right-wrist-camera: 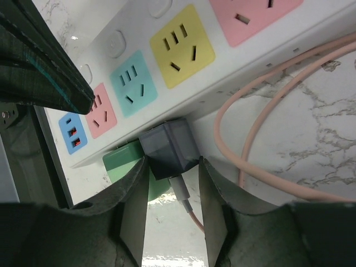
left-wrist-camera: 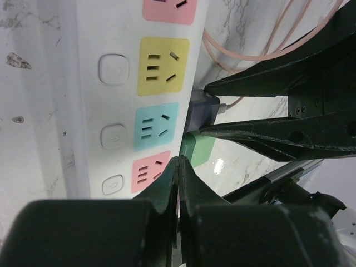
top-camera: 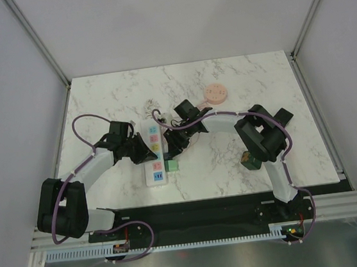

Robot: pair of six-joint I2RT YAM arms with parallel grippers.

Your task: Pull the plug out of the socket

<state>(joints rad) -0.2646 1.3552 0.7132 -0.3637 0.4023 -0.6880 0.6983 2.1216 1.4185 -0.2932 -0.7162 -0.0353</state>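
The white power strip (top-camera: pixel 152 175) lies left of centre, with pink, yellow and teal outlets showing in the left wrist view (left-wrist-camera: pixel 83 111) and the right wrist view (right-wrist-camera: pixel 133 28). A grey cube plug (right-wrist-camera: pixel 167 147) with a pink cable sits against the strip's long side; it also shows in the left wrist view (left-wrist-camera: pixel 201 108). My right gripper (right-wrist-camera: pixel 173 161) has a finger on each side of the plug's rear end, touching it. My left gripper (left-wrist-camera: pixel 179 161) is shut and empty, its tips above the strip.
A green block (right-wrist-camera: pixel 119 161) lies against the strip next to the plug. The pink cable (right-wrist-camera: pixel 250 139) loops over the marble top towards a round pink disc (top-camera: pixel 215 93). A small green and orange object (top-camera: pixel 249 161) sits under the right arm.
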